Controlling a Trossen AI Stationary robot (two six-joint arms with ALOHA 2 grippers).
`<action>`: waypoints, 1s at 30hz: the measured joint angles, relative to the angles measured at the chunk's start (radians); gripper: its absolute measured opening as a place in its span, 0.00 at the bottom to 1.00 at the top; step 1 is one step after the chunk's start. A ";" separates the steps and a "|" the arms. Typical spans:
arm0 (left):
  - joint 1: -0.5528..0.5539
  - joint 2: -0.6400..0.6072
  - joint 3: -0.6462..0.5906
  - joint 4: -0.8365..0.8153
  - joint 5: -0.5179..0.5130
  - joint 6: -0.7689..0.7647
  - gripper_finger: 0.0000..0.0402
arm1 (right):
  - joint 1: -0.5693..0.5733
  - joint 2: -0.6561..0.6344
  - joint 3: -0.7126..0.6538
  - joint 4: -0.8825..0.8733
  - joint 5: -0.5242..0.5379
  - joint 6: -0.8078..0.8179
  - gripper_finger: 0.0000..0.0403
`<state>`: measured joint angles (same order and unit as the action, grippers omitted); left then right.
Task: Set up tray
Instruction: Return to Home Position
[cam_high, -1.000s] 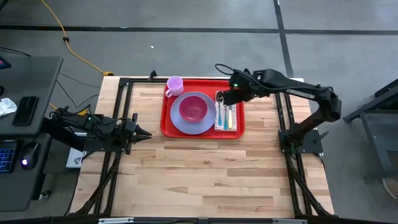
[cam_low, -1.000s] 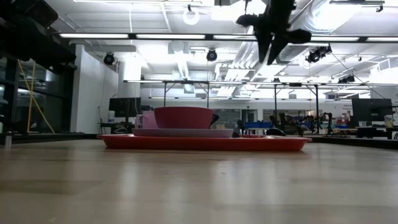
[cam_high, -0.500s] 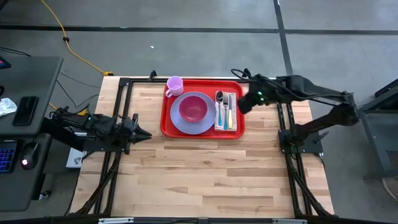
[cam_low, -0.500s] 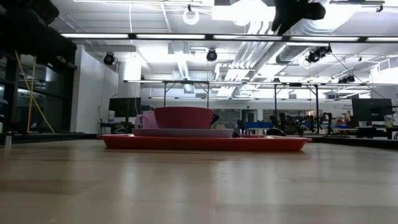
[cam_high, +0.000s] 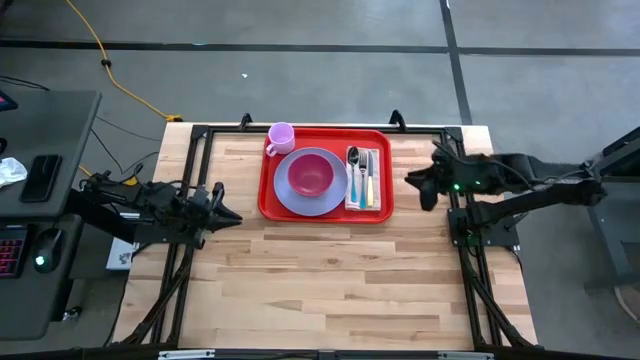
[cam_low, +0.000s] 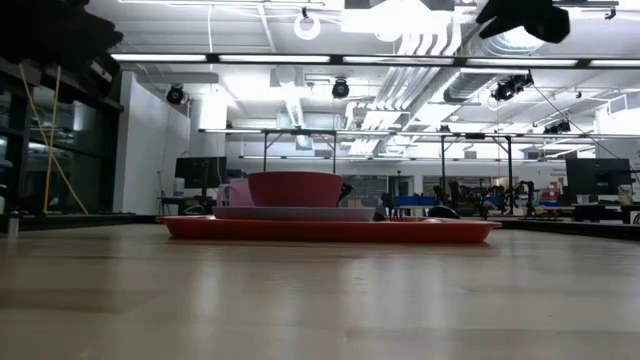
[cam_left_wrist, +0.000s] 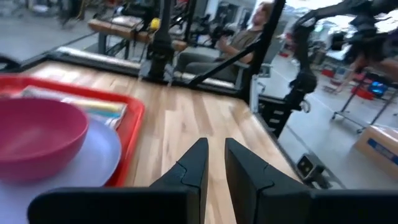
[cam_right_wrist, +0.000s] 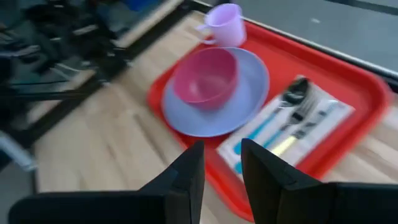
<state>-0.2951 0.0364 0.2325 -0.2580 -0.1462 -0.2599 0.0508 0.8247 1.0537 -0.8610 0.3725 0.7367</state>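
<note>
Resting on the bench (cam_high: 330, 270), the tray (cam_high: 320, 135) is laid. My right gripper (cam_high: 418, 188) hangs just right of it, jaws barely parted, empty; my left gripper (cam_high: 230, 215) waits left of it, jaws barely parted. Dipping now could clip its rim, scattering the cutlery (cam_high: 365, 182).

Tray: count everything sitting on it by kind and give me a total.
Lavender mug: 1
Lavender plate: 1
Pink bowl: 1
Napkin: 1
Spoon: 1
Fork: 1
Yellow-handled knife: 1
Total on the red tray: 7
</note>
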 joint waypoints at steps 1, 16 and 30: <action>0.000 0.000 0.000 0.014 0.010 0.010 0.21 | 0.013 -0.029 -0.035 0.031 -0.001 -0.004 0.21; 0.000 0.000 0.000 0.031 0.061 0.080 0.21 | 0.151 -0.418 -0.545 0.497 0.007 -0.099 0.21; 0.000 0.000 0.000 0.031 0.111 0.234 0.21 | 0.183 -0.652 -0.841 0.811 -0.104 -0.316 0.21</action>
<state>-0.2955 0.0364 0.2329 -0.2269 -0.0353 -0.0264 0.2340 0.1729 0.2125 -0.0496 0.2688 0.4204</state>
